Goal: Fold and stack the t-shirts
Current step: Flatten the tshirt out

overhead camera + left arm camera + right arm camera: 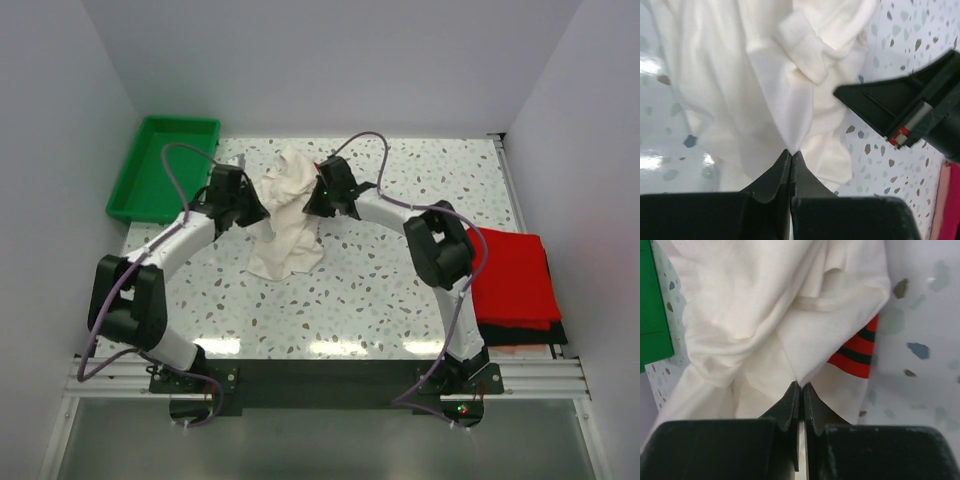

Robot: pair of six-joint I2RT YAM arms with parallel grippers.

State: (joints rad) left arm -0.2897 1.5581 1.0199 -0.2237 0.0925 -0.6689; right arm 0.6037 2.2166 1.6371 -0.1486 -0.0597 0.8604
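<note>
An off-white t-shirt (287,220) hangs bunched between my two grippers over the far middle of the table, its lower part draped on the tabletop. My left gripper (250,207) is shut on a pinch of its cloth (790,120); the jaws (791,152) meet on the fabric. On the shirt's other side my right gripper (322,195) is likewise shut on the cloth (765,330), its tips (801,385) closed on a fold. A red-and-dark striped print (857,350) shows beside them. Folded red t-shirts (513,278) lie stacked on a black one (520,332) at the right.
A green plastic tray (160,170) stands at the far left corner. White walls close in the table on three sides. The right gripper's black body (910,105) shows in the left wrist view close to the shirt.
</note>
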